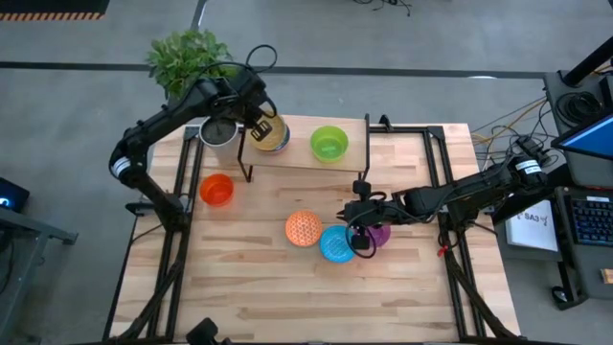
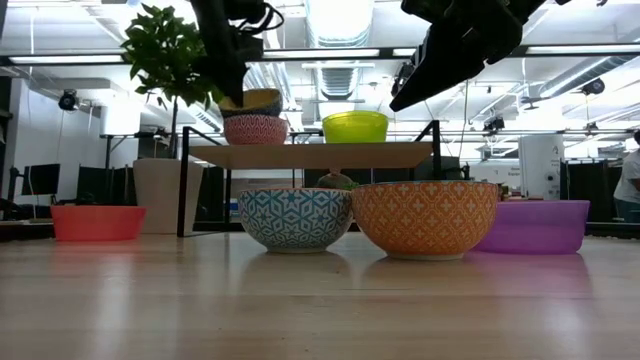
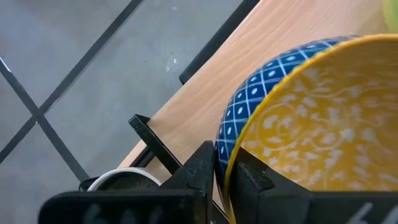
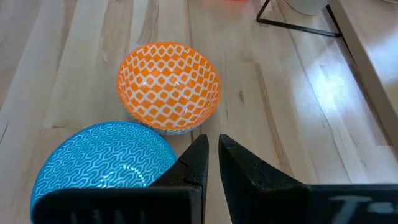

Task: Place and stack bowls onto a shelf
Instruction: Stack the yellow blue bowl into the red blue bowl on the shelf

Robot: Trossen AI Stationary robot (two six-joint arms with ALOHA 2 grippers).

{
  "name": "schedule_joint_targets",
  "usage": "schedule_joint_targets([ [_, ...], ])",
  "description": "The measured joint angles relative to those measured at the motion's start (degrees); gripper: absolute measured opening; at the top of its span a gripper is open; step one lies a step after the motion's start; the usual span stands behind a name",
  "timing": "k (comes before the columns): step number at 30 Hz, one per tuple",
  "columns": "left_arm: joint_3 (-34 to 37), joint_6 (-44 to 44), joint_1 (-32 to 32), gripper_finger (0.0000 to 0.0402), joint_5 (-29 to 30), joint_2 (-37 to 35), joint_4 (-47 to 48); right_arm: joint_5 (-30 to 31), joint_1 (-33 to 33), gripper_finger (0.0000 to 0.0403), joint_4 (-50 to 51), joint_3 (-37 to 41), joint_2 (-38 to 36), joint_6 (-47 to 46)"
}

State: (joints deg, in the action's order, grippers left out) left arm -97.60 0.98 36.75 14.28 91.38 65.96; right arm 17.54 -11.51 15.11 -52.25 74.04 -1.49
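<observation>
The left claw (image 3: 222, 177), nipped narrowly on the yellow bowl's (image 3: 323, 124) rim, holds it stacked directly above the shelf (image 1: 306, 153).

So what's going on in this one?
The left hand is at the shelf, its fingers pinching the rim of a yellow patterned bowl that sits nested in another bowl there; a green bowl is alongside. The right hand hovers empty over the table by the orange patterned bowl, bright blue bowl and purple bowl. A red-orange bowl waits apart.
</observation>
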Motion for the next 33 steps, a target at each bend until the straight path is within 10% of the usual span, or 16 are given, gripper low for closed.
schedule_joint_targets([
  [33, -7.41, 4.81, -3.00, 0.0129, -3.39, -1.12, 0.35, 0.02, 0.00, 0.0027, 0.02, 0.00, -0.04, 0.04],
])
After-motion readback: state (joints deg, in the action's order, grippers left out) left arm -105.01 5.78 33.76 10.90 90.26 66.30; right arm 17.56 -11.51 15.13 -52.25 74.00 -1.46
